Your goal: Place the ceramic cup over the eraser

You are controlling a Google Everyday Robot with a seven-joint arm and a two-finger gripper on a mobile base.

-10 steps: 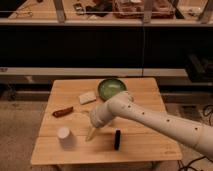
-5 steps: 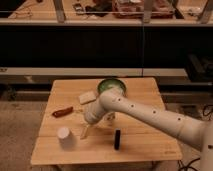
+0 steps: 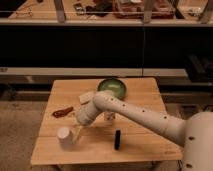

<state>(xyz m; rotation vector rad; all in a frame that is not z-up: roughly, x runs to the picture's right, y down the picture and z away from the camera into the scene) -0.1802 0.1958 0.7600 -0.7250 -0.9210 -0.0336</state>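
The white ceramic cup stands near the front left of the wooden table. The black eraser lies to its right, near the front middle, about a cup's height away from my arm. My gripper hangs from the white arm and is just right of the cup, close to its side. Whether it touches the cup does not show.
A green bowl sits at the back middle. A pale flat block lies left of it, and a red chili-shaped thing at the left. A small bottle is partly hidden behind the arm. A dark shelf unit stands behind the table.
My gripper has moved left and down across the table, from the middle toward the cup. The cup and eraser have not moved.
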